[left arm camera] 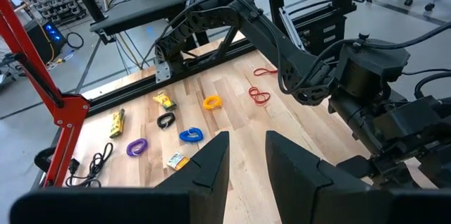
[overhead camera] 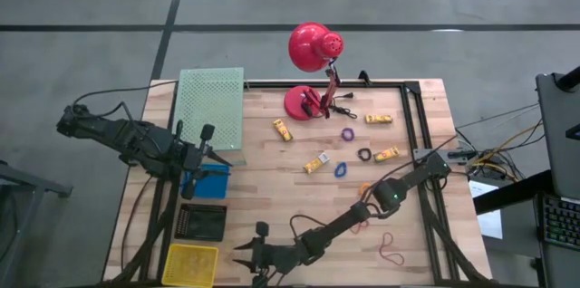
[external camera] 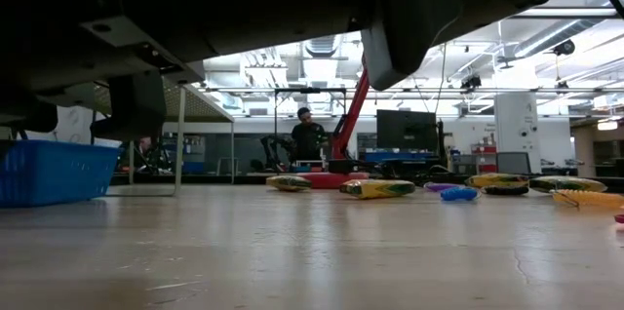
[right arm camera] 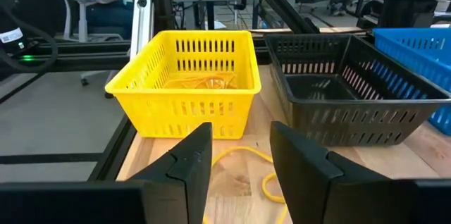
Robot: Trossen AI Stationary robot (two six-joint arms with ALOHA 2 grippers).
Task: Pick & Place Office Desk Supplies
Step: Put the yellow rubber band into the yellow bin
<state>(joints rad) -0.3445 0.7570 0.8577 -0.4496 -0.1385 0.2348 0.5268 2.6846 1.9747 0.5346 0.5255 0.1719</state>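
The office desk supplies lie on the right half of the table: yellow pieces (overhead camera: pixel 283 129) (overhead camera: pixel 387 153), a purple ring (overhead camera: pixel 347 133), a black ring (overhead camera: pixel 364 154), a blue ring (overhead camera: pixel 341 169) and red rubber bands (overhead camera: pixel 391 250). My right gripper (right arm camera: pixel 241 136) reaches low toward the near left, open, just short of a yellow basket (right arm camera: pixel 189 83). A yellow band (right arm camera: pixel 246 159) lies on the wood beneath the gap between its fingers. My left gripper (left arm camera: pixel 246 139) hangs open over the blue basket (overhead camera: pixel 207 182) with nothing between its fingers.
A black basket (right arm camera: pixel 345 94) stands between the yellow basket and the blue one along the table's left side. A green mesh panel (overhead camera: pixel 210 107) lies at the far left. A red desk lamp (overhead camera: pixel 313 71) stands at the far middle, its cord beside it. People are in the room beyond.
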